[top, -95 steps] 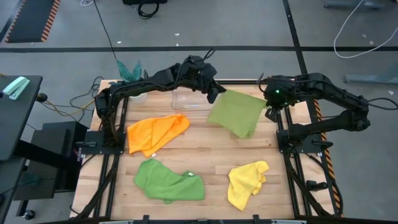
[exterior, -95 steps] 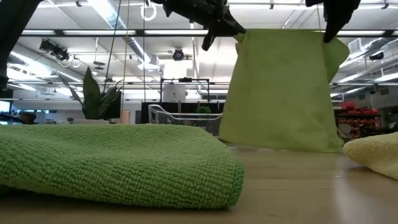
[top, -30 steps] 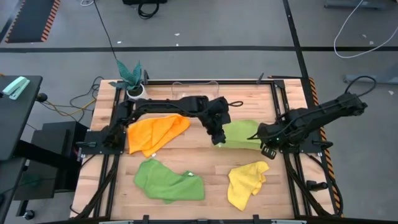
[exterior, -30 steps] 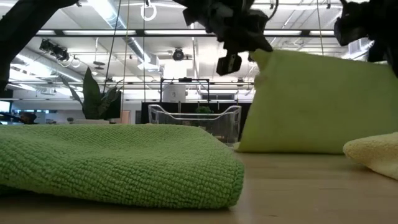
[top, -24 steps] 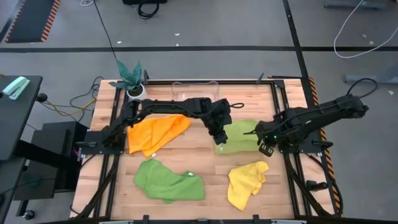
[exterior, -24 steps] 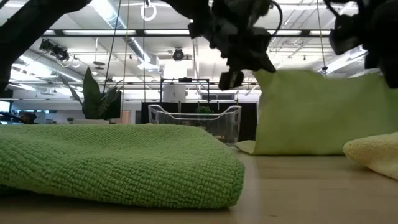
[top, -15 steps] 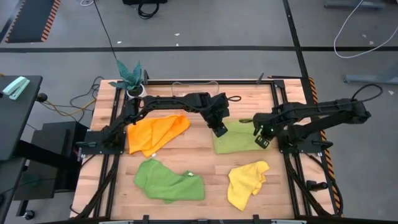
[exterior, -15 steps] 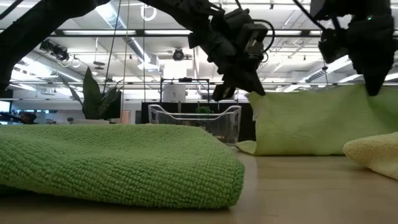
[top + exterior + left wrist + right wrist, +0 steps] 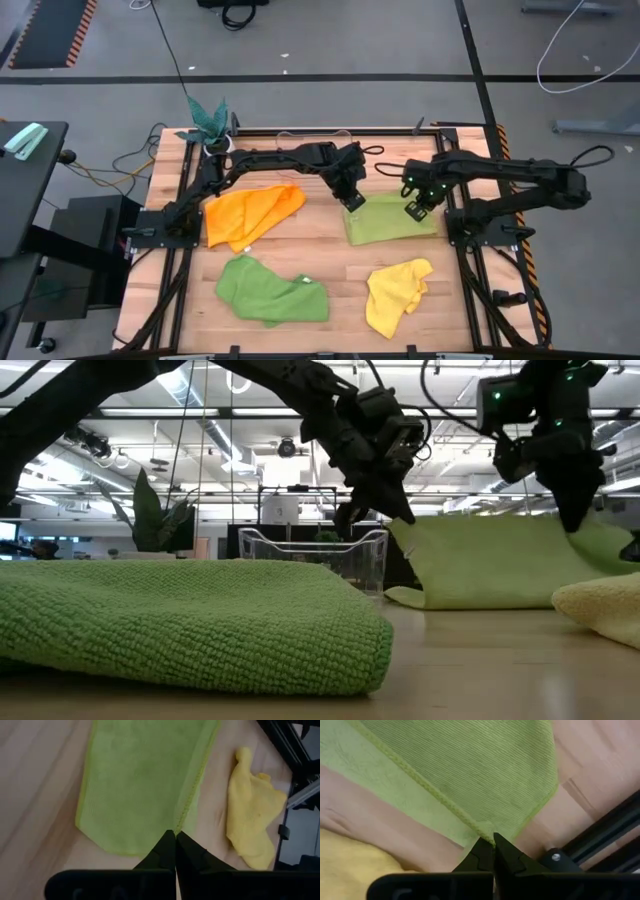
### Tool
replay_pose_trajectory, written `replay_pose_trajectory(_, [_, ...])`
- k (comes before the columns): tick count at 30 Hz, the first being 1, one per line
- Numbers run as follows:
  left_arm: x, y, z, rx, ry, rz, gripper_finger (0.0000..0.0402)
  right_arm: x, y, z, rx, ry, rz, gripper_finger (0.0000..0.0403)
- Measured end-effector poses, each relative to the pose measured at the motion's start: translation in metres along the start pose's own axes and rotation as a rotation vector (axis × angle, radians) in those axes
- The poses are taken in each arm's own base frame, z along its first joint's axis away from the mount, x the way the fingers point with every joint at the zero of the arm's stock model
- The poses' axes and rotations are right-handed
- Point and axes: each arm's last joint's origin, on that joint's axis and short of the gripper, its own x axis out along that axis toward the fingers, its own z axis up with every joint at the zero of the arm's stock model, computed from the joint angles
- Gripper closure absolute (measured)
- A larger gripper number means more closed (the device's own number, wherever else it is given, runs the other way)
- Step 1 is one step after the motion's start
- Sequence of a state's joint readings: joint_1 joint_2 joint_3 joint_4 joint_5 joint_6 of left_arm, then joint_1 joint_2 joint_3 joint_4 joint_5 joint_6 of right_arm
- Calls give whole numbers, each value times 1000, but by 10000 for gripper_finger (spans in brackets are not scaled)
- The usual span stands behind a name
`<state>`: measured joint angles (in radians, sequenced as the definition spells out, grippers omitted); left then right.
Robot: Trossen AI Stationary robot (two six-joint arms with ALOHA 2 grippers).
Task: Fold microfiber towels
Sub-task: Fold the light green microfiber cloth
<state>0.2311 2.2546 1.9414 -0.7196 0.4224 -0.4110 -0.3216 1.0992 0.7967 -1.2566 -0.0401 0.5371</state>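
The light lime green towel [image 9: 392,222] lies right of the table's middle, its far part on the wood and its near edge raised. My left gripper [image 9: 352,199] is shut on its near left corner, and my right gripper [image 9: 415,209] is shut on its near right corner. In the low view the towel [image 9: 500,565] slopes up from the table to both grippers. The orange towel [image 9: 250,213] lies at the left, the darker green towel [image 9: 272,291] at the near left, and the yellow towel [image 9: 394,295] at the near right, each crumpled on the table. My left gripper pinches the lime towel's near left corner [image 9: 176,826] at its hem between two shut fingers, slanting down from the far left. The corner is lifted off the table and the cloth runs down from it to the wood. One layer or several, I cannot tell. My right gripper pinches the lime towel's near right corner [image 9: 485,829] at the stitched hem between two shut fingers, coming from above and pointing down. The corner is held a little above the table, and the cloth beyond it lies on the wood.
A clear plastic bin [image 9: 312,142] stands at the far edge behind the left gripper, and a teal-leaved plant in a white pot [image 9: 210,122] stands at the far left corner. Black frame rails [image 9: 470,260] run along both sides of the table.
Both grippers have gone down and toward the table's near edge, still shut on the lime towel's two corners. The towel, which hung upright between them, now lies spread on the table with only its near edge held up.
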Motion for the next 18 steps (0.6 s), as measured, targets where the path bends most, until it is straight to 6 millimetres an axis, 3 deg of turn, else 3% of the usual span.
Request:
replay_pose_trajectory(12, [31, 22, -10, -58, 99, 50, 399, 19, -3, 28, 27, 40, -5, 403])
replay_pose_trajectory(18, [27, 31, -5, -76, 74, 77, 399, 19, -13, 34, 80, 41, 21, 403])
